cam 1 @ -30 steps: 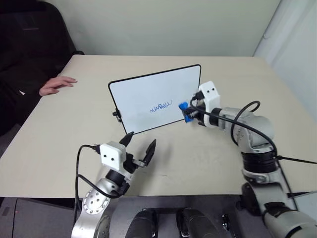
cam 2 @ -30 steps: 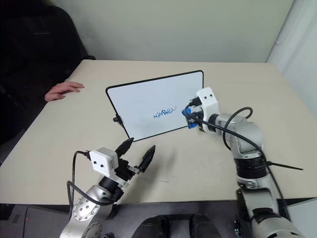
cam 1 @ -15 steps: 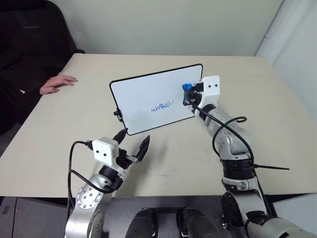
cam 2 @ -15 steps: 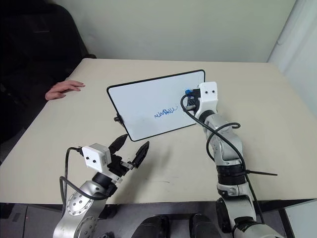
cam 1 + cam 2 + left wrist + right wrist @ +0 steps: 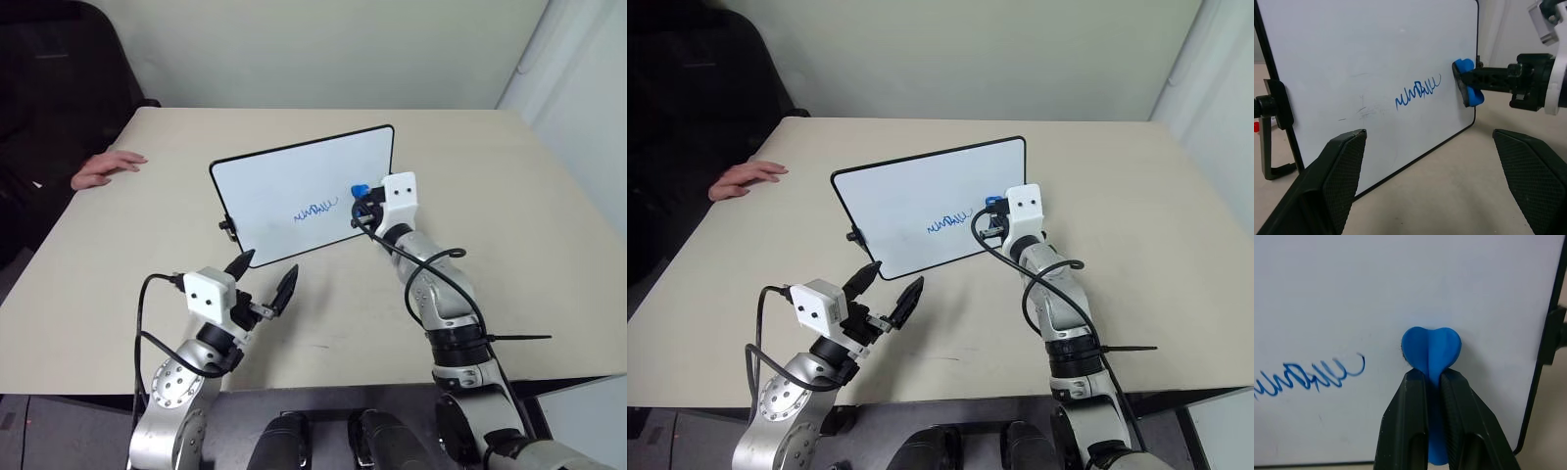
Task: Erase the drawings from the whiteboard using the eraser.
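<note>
The whiteboard (image 5: pixel 294 186) stood tilted back on the beige surface (image 5: pixel 147 245), propped on small black side knobs, near the middle of the surface and facing the robot. The drawings (image 5: pixel 314 210), a short blue wavy scribble, sat a little below the middle of the white face, toward its right half. The right pincer (image 5: pixel 361 201) was clamped tight on the eraser (image 5: pixel 359 192), its two black fingers (image 5: pixel 1410 426) pinching the narrowed waist of the blue block so that the rounded lobe stuck out ahead of the tips. In the right wrist view the eraser's lobe lay against the board just beside the right end of the scribble, with a small gap of clean white between them; whether it actually pressed the board could not be told for sure, though in the left wrist view its face looked to be touching. The eraser was close to the board's right-hand frame edge. The left pincer (image 5: pixel 263 278) hung low in front of the board's lower left corner, apart from it, its fingers spread wide and holding nothing. At the far left edge of the surface a person's hand (image 5: pixel 106 167) rested flat, well apart from the board, with a dark sleeve behind it.
</note>
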